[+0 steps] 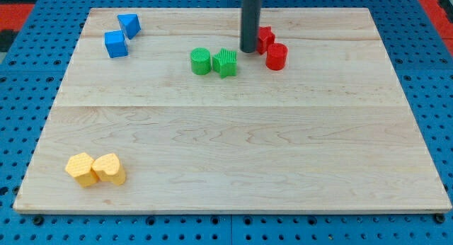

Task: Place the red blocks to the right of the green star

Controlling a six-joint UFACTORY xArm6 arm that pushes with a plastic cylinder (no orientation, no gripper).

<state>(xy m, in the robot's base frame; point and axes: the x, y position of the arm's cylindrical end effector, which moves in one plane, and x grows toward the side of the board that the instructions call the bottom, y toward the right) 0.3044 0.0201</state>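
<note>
The green star (226, 62) sits near the view's top centre, touching a green cylinder (201, 61) on its left. Two red blocks lie to the star's right: a red cylinder (276, 57) and a red block of unclear shape (265, 38) just above and left of it. My tip (248, 50) stands between the green star and the red blocks, right beside the upper red block's left side and partly hiding it.
Two blue blocks (129, 24) (116, 44) sit at the view's top left. Two yellow blocks (81, 168) (110, 168) sit touching at the bottom left. The wooden board (233, 146) rests on a blue pegboard.
</note>
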